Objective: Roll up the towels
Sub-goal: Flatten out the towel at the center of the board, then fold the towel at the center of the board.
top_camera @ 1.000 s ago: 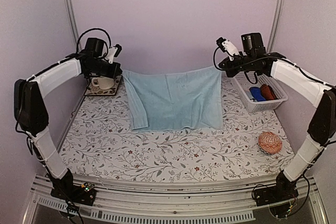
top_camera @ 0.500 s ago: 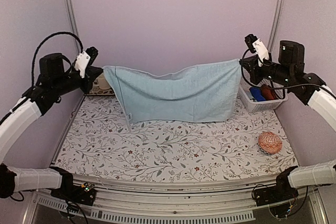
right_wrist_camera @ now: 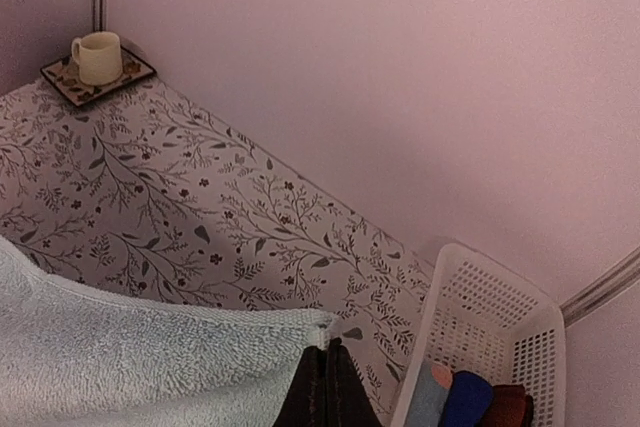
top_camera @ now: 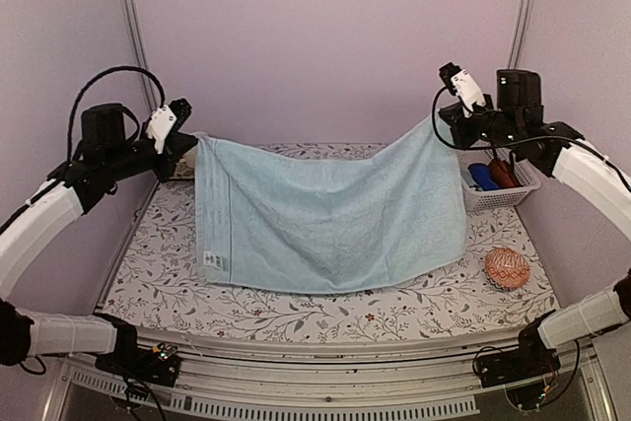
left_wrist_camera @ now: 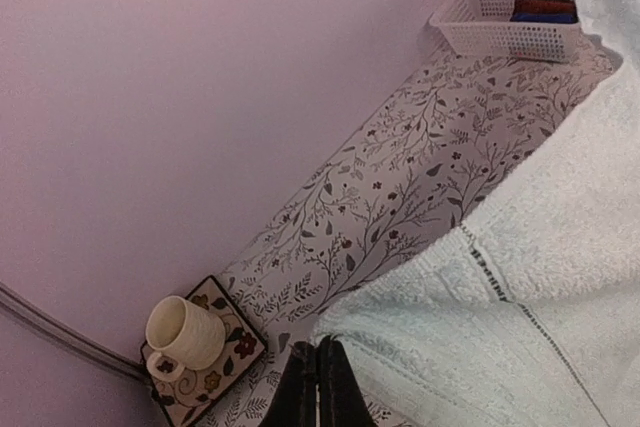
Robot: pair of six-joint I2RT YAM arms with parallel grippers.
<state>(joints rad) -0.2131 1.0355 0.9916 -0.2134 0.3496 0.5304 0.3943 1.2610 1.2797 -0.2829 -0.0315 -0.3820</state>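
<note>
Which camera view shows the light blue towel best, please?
The top view. There the whole towel is seen, hanging spread between the left gripper and the right gripper. Each wrist view shows only one corner of it, pinched by that arm's own shut gripper, and some cloth beside it.

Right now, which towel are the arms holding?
The pale blue towel, stretched between the left gripper and right gripper, each shut on a top corner. The dark red one lies in the white basket.
</note>
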